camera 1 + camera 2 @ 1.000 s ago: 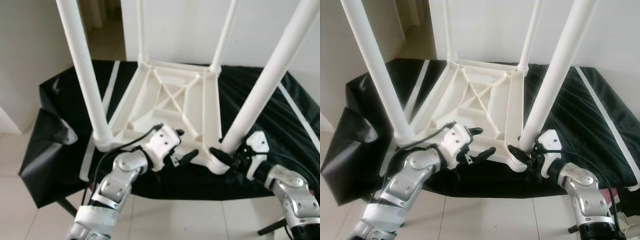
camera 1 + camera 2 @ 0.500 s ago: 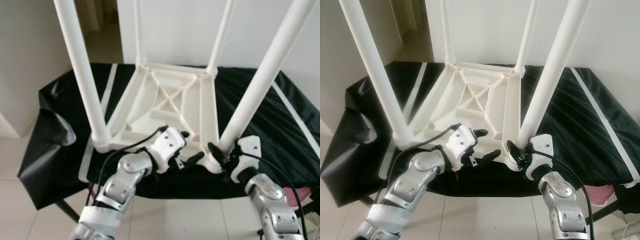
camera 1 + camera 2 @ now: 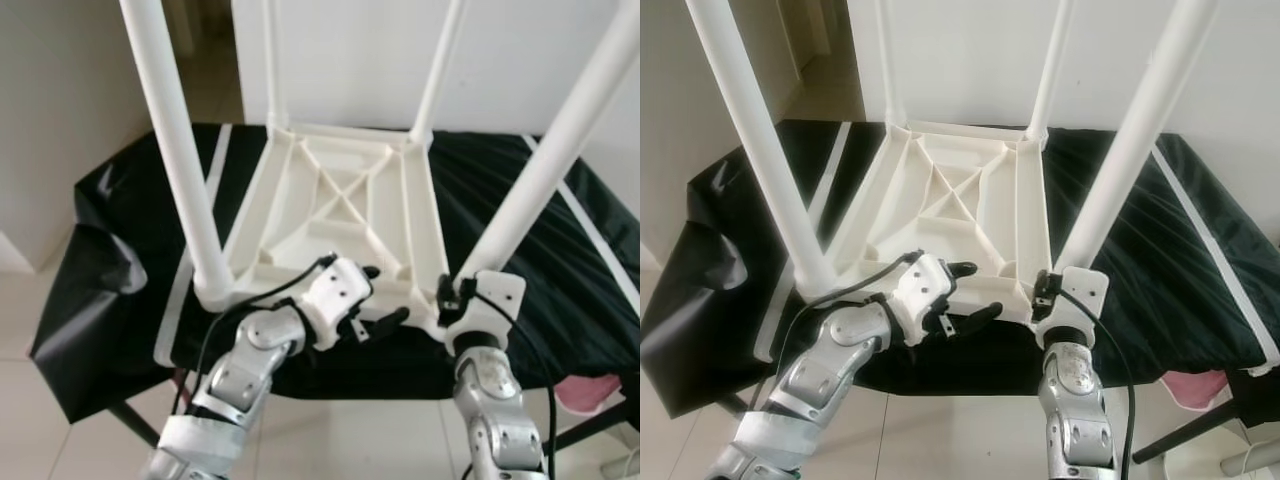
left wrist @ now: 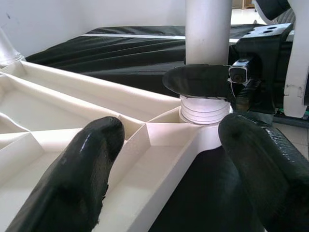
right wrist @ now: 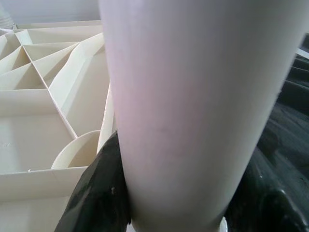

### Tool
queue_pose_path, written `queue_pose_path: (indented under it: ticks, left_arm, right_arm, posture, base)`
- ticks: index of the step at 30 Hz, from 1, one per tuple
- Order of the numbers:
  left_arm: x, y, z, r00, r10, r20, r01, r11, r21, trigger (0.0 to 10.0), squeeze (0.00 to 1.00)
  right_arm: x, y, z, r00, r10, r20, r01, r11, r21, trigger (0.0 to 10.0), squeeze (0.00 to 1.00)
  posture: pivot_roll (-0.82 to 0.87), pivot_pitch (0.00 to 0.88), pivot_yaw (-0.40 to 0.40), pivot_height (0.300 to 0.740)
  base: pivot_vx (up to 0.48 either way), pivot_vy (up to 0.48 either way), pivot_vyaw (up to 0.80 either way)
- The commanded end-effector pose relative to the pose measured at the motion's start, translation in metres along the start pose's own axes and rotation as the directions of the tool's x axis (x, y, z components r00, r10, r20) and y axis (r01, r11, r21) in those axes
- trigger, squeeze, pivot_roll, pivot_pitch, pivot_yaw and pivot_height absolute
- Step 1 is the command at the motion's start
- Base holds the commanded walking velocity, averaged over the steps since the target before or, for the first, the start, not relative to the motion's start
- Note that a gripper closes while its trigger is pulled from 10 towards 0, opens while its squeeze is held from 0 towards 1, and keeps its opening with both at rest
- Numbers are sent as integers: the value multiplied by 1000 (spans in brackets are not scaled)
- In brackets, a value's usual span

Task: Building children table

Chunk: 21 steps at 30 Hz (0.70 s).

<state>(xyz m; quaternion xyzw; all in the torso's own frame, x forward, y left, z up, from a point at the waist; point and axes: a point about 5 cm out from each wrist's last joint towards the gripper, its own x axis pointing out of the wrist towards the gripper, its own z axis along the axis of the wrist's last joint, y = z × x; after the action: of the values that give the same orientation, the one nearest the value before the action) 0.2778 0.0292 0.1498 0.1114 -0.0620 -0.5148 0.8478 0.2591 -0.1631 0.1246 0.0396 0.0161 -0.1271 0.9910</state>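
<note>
The children's table (image 3: 340, 200) is seen upside down on a table draped with a black cover (image 3: 520, 220), its ribbed underside facing up and four white legs rising from the corner sockets. The near-right leg (image 3: 545, 180) is gripped just above its socket by the right pincer (image 4: 205, 79), whose black fingers (image 5: 99, 193) are pressed against both sides of the tube; a threaded collar is visible at the leg's foot in the left wrist view, so the leg is judged not fully screwed home. The left pincer (image 3: 378, 300) is held open over the near edge of the frame, one finger above the rim and one in front of it, with nothing clamped between them.

Several faults are to be feared from here. If the leg is twisted while the frame is left unbraced, the whole light frame may be turned or dragged toward the near edge of the table, which lies close by, and could be tipped off. The smooth tube may be slipped through the fingers, so that no turn is passed to the thread. If the leg is pushed sideways instead of turned on its axis, the thread may be crossed or the socket strained. The loose cover may also be bunched beneath the frame.
</note>
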Motion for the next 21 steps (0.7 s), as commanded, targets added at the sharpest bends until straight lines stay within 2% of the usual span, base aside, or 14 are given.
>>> queue_pose_path:
  ticks: [1, 10, 11, 16, 21]
  left_arm:
    - [-1, 0, 1, 1000, 10, -3, -10, 1000, 3, 10000, 0]
    - [1, 2, 2, 1000, 9, 1, -9, 1000, 5, 10000, 0]
    - [2, 2, 2, 1000, 8, 3, -8, 1000, 4, 10000, 0]
    - [4, 1, 2, 1000, 8, 8, -8, 1000, 2, 10000, 0]
    - [4, 0, 3, 1000, 10, 13, -10, 1000, 0, 10000, 0]
  right_arm:
    - [-6, 5, -22, 992, -24, -122, 29, 999, 42, 10000, 0]
    - [-6, 1, -18, 990, -75, -118, 78, 997, 21, 10000, 0]
    - [-5, 1, -17, 991, -77, -114, 80, 997, 18, 10000, 1000]
    - [-4, -2, -12, 994, -64, -90, 66, 998, 10, 10000, 1000]
    - [-2, -14, -1, 1000, -1, -29, 0, 1000, -26, 10000, 1000]
  posture:
    - [-53, 10, -14, 740]
    - [-66, 5, -15, 740]
    - [-68, 4, -17, 740]
    - [-73, 0, -21, 740]
    - [-73, 0, -26, 740]
  base:
    - [0, 0, 0]
    - [0, 0, 0]
    - [0, 0, 0]
    - [0, 0, 0]
    - [0, 0, 0]
